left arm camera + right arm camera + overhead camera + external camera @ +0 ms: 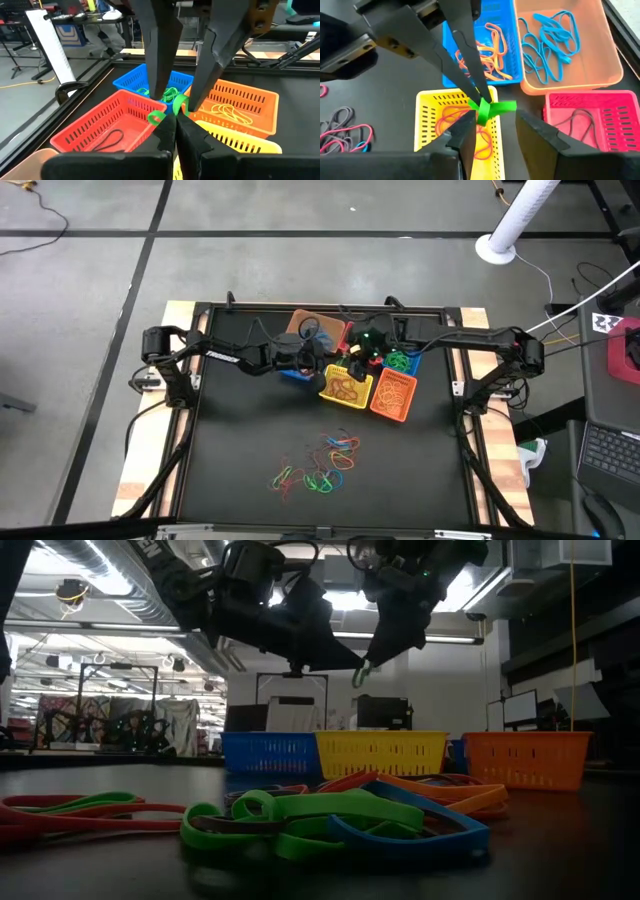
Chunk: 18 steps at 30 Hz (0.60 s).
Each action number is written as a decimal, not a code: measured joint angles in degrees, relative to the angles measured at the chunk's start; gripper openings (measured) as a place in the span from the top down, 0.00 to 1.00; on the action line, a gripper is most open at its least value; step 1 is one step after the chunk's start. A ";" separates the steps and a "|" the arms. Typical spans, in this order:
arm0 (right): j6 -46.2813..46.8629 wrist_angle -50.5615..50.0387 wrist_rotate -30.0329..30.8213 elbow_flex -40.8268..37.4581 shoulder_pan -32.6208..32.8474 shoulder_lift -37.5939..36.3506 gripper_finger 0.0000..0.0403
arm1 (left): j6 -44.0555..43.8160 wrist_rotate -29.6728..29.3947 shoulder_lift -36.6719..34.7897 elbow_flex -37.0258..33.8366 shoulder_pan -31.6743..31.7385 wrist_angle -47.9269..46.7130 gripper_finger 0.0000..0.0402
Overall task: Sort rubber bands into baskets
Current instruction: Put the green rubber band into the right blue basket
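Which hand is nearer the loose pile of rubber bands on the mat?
Neither clearly. Left hand and right hand both hover over the baskets, well behind the pile.

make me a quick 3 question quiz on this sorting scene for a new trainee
1. True or false: the left gripper is shut on a green rubber band above the baskets.
2. Which colour are the bands in the tan-orange basket? A red, B blue, C yellow.
3. Short answer: which basket holds the yellow bands?

Key: 1 true. 2 B. 3 the orange basket.
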 joint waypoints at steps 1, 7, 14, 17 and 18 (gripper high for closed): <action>-0.03 0.00 0.05 0.00 0.00 0.00 0.66 | -0.09 0.00 0.00 0.00 -0.10 0.00 0.99; -0.44 0.04 0.03 0.00 0.00 0.00 0.66 | 1.09 0.00 0.00 0.00 -1.01 0.00 0.99; -2.79 0.04 -0.36 0.00 0.02 0.00 0.69 | 1.20 0.00 0.00 0.00 -1.55 -0.02 0.99; -2.90 0.07 -2.21 0.00 0.02 0.00 0.77 | 1.20 0.00 0.00 0.00 -1.55 -0.02 0.98; -3.02 0.07 -2.55 0.00 0.02 0.00 0.81 | 1.20 0.01 0.00 0.00 -1.55 -0.02 0.98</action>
